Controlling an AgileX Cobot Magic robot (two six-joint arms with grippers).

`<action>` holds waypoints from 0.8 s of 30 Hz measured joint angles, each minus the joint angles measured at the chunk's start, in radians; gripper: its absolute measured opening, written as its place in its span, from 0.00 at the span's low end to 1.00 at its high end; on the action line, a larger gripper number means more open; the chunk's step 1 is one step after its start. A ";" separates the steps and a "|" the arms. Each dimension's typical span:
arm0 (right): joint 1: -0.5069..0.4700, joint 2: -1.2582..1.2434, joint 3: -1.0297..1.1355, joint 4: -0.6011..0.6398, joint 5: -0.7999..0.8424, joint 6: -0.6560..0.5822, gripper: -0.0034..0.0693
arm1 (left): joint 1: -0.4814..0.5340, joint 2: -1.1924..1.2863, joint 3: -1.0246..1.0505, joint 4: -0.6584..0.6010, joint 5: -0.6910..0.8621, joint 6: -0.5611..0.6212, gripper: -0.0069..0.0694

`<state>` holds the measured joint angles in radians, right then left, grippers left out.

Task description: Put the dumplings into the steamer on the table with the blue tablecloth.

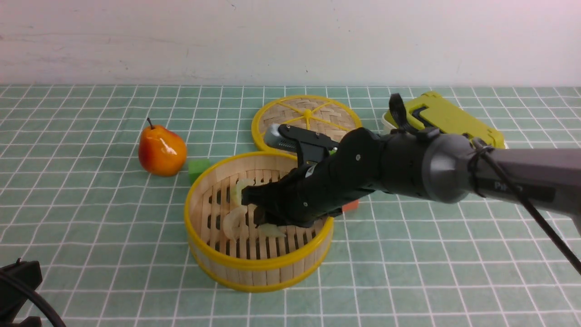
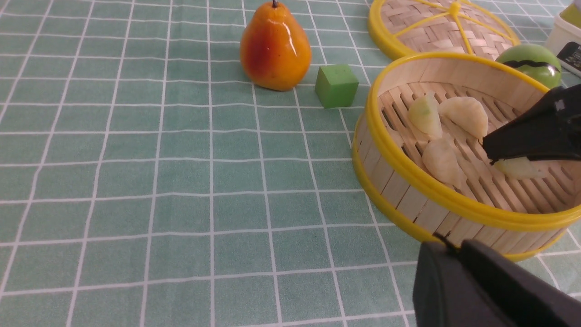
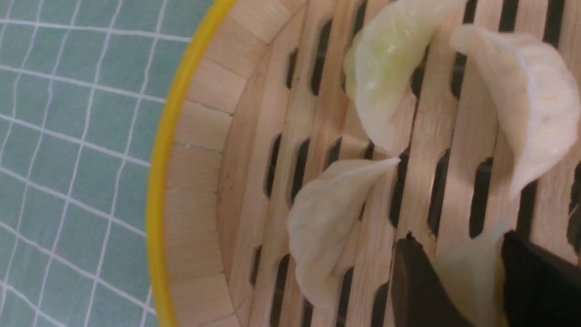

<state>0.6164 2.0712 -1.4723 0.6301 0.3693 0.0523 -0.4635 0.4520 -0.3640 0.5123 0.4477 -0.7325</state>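
The steamer stands mid-table on the blue tablecloth. My right gripper reaches down inside it, jaws closed against both sides of one pale dumpling that rests low on the slats. Three more dumplings lie on the slatted floor beside it. In the left wrist view the left gripper is raised just outside the steamer's yellow rim, its fingers together and holding nothing. The front view shows that arm only at the bottom left corner.
An orange pear and a green cube sit left of the steamer. The flat woven lid lies behind it, with a green ball beside it. A yellow-green box is at back right, and a small orange block under the right arm.
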 joint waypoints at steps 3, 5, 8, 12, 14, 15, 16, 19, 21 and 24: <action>0.000 0.003 0.000 0.017 -0.007 0.000 0.39 | 0.000 0.000 0.001 -0.001 0.000 0.000 0.14; 0.000 0.003 0.000 0.022 -0.018 0.000 0.45 | 0.000 0.000 0.002 -0.001 0.000 0.000 0.14; 0.000 0.003 0.000 0.024 -0.021 -0.002 0.56 | 0.000 0.000 0.002 -0.001 0.000 0.000 0.14; 0.000 -0.022 0.001 0.018 -0.021 -0.003 0.69 | 0.000 0.000 0.002 -0.001 0.000 0.000 0.14; -0.001 -0.057 0.001 0.003 -0.021 -0.003 0.71 | 0.000 0.000 0.002 -0.001 0.000 0.000 0.14; -0.005 -0.095 0.001 -0.016 -0.021 -0.003 0.70 | 0.000 0.000 0.002 -0.001 0.000 0.000 0.14; -0.005 -0.095 0.001 -0.019 -0.021 -0.003 0.70 | 0.000 0.000 0.002 -0.001 0.000 0.000 0.14; -0.018 -0.227 0.001 -0.108 -0.010 -0.003 0.62 | 0.000 0.000 0.002 -0.001 0.000 0.000 0.14; -0.022 -0.319 0.001 -0.187 0.028 -0.003 0.54 | 0.000 0.000 0.002 -0.001 0.000 0.000 0.14; -0.021 -0.454 0.001 -0.318 0.129 -0.006 0.41 | 0.000 -0.001 0.002 -0.001 0.000 0.000 0.14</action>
<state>0.5950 1.6173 -1.4712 0.3123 0.4987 0.0460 -0.4635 0.4509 -0.3622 0.5113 0.4477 -0.7325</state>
